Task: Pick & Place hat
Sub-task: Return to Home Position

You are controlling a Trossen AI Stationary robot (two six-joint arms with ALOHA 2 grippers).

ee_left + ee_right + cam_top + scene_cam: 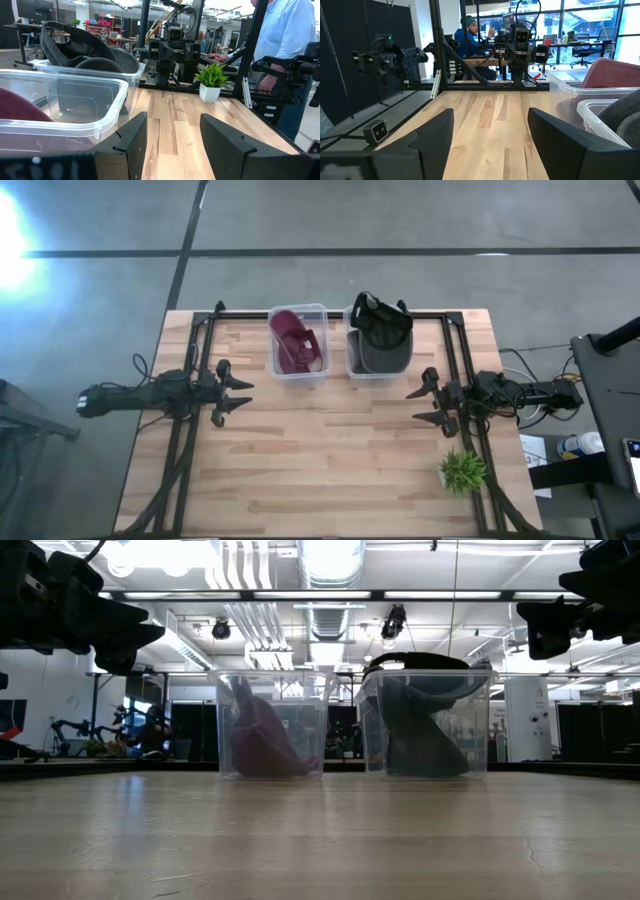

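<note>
The left arm (140, 397) lay stretched out level, its wrist straight behind the left hand (243, 396), which pointed across at the right hand (414, 406) opposite. The left hand's fingers (131, 142) stood partly open, with nothing gripped between them. The right arm (530, 392) mirrored that pose, wrist in line behind its hand, which faced the left one. Its fingers (432, 137) were likewise parted and empty. Both hands were well apart from each other.
</note>
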